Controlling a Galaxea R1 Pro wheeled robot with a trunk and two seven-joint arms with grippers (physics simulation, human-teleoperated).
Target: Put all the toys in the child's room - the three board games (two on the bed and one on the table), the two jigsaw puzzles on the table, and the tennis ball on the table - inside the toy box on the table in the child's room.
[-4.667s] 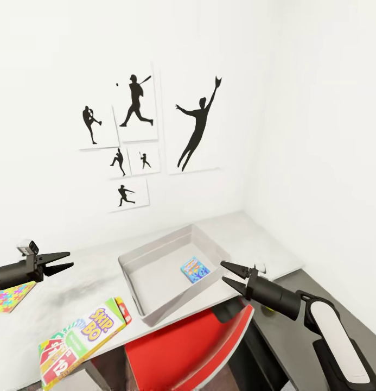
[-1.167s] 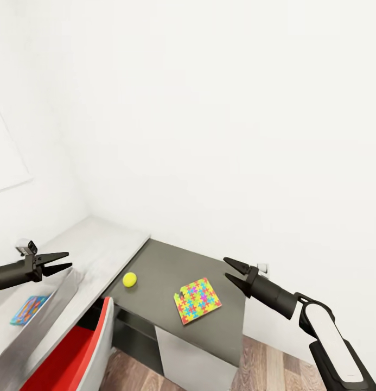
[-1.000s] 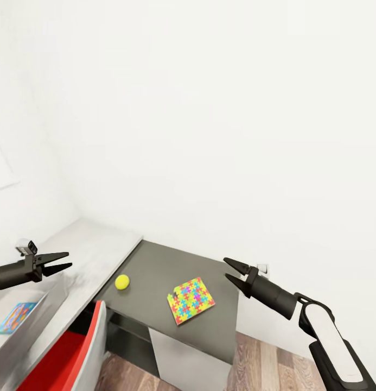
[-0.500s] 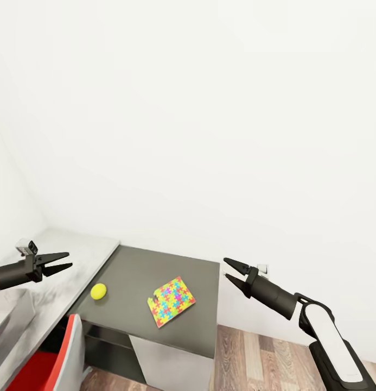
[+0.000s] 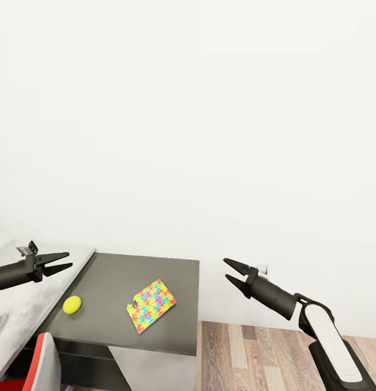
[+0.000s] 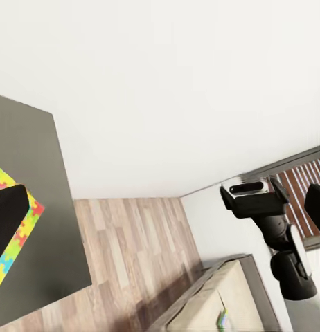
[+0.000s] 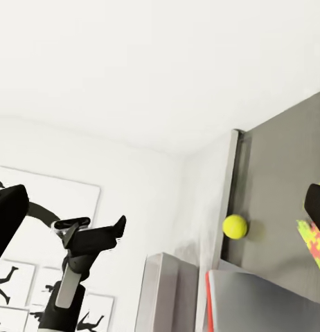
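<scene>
- Faced the dark grey-topped side unit [image 5: 155,269], standing against the white wall, with wood-plank floor [image 5: 274,347] beyond its right edge.
- Caught just the end of the pale speckled table [image 5: 19,309] butting against the side unit's left edge, and the red chair [image 5: 45,363] tucked in front of that joint.
- Found one jigsaw puzzle [image 5: 151,305] lying flat and skewed on the side unit, near the middle of the front edge, well apart from both grippers.
- Held the left gripper [image 5: 65,259] spread and empty above the joint between table and side unit; held the right gripper [image 5: 227,269] likewise spread and empty, out past the unit's right edge, over the floor.
- Spotted the tennis ball [image 5: 72,304] near the side unit's front left corner, close to the table's edge, apart from the puzzle.
- Judged the step as turning right, past these two toys. Best to settle the base square to the front edge first, then to bring the left gripper straight down over the ball, closing gently so as not to roll it off the front.
- For the thin puzzle, better to slide one corner past the front edge and pinch there, then carry it across to the toy box.
</scene>
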